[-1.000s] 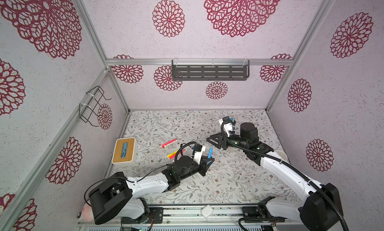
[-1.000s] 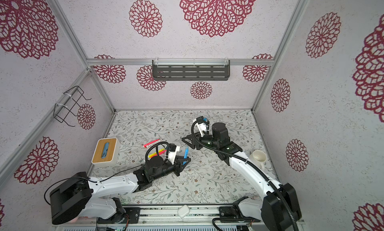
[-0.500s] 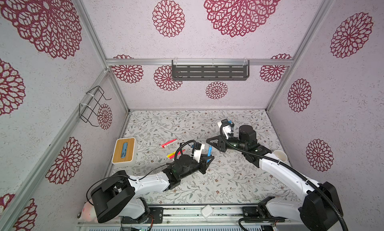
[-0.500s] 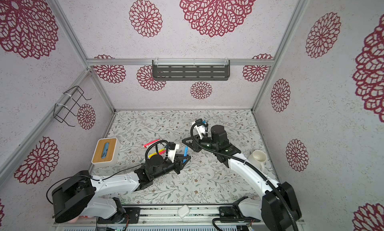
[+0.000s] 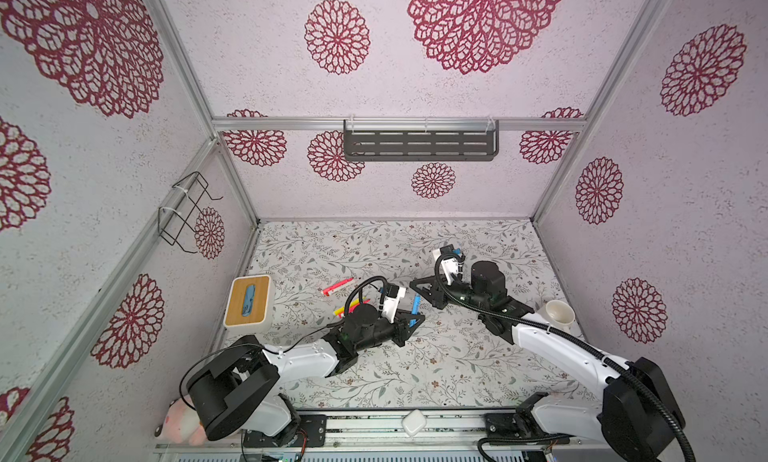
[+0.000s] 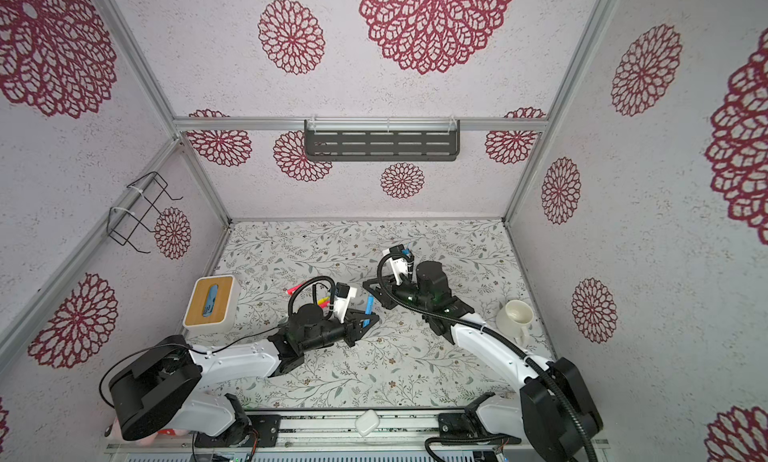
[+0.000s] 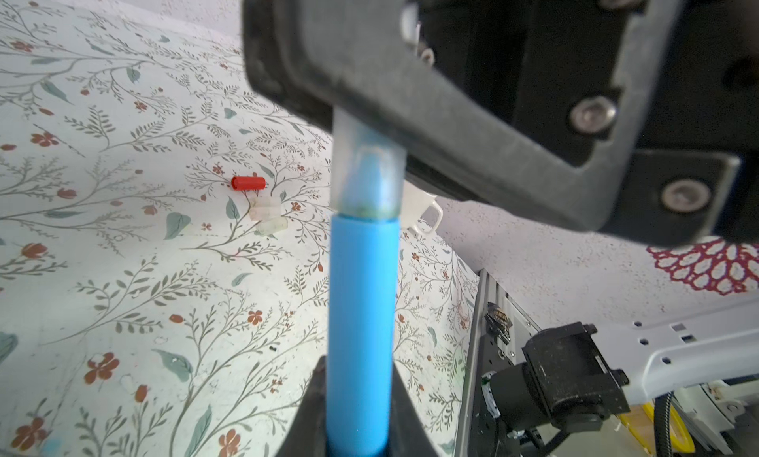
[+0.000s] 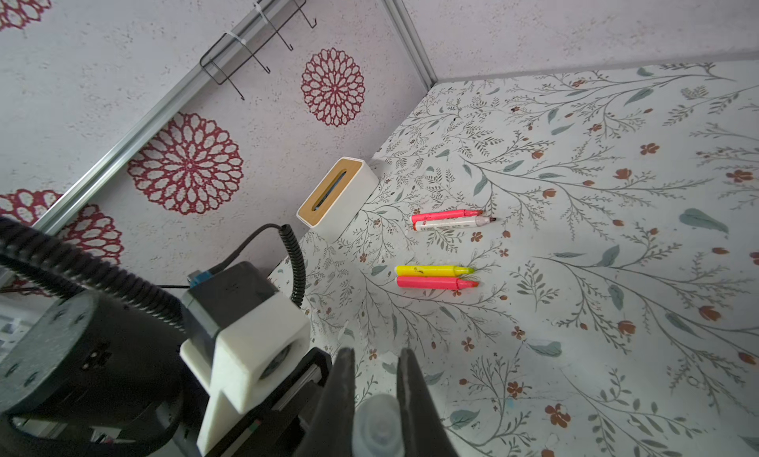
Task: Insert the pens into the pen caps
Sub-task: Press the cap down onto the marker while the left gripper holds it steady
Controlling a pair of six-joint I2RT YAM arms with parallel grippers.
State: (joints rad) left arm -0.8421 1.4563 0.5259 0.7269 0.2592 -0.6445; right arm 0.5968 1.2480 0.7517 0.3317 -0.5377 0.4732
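**Capping the first pen, four to go**

Grips the blue pen (image 7: 363, 290) upright in clenched left jaws, over the middle of the bench (image 5: 457, 356). Pinches the translucent cap (image 7: 367, 175) in clenched right jaws, set over the pen's tip, seemingly down to the shoulder, though blurred up close. Leaves bare the pink pen (image 8: 445, 216), white pen (image 8: 449, 224), yellow pen (image 8: 433, 270) and red-pink pen (image 8: 435, 283). Leaves loose the red cap (image 7: 247, 183) and two pale caps (image 7: 263, 209) (image 7: 272, 227). Judged one of five nearly done.
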